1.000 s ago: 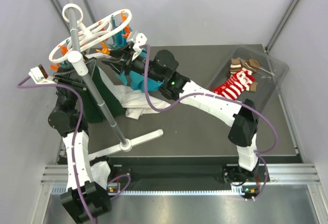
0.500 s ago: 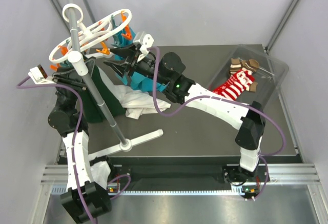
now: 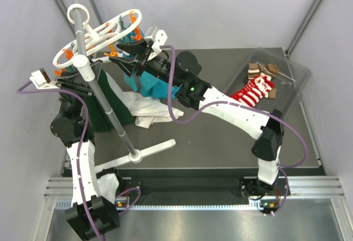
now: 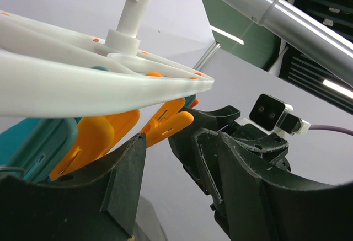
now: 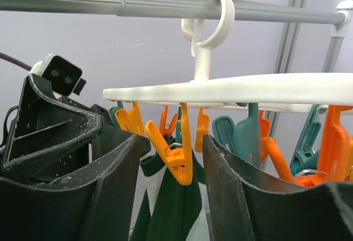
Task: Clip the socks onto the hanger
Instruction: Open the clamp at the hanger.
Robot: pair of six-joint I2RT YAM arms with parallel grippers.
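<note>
The white ring hanger [image 3: 102, 31] with orange clips [image 3: 68, 54] hangs from a grey pole [image 3: 107, 108] at the back left. A red-and-white sock [image 3: 253, 92] and brown-and-cream socks [image 3: 261, 70] lie in the clear bin at the right, far from both grippers. My right gripper [image 3: 122, 56] is raised under the hanger's near rim, open and empty. In the right wrist view an orange clip [image 5: 179, 158] hangs in the gap of the right gripper [image 5: 171, 142]. My left gripper [image 3: 77, 86] is open and empty below the hanger's left side. Orange clips [image 4: 165, 125] hang just above the left gripper [image 4: 179, 142].
A dark green garment [image 3: 107, 108] hangs from the hanger. A teal garment [image 3: 151, 84] hangs beside it and a white cloth [image 3: 146, 110] is below. The clear bin [image 3: 292, 75] sits at the back right. The pole's foot [image 3: 149, 150] lies near the front.
My right gripper has risen and moved toward the back, closer under the hanger's clips. The left arm and the socks have not moved.
</note>
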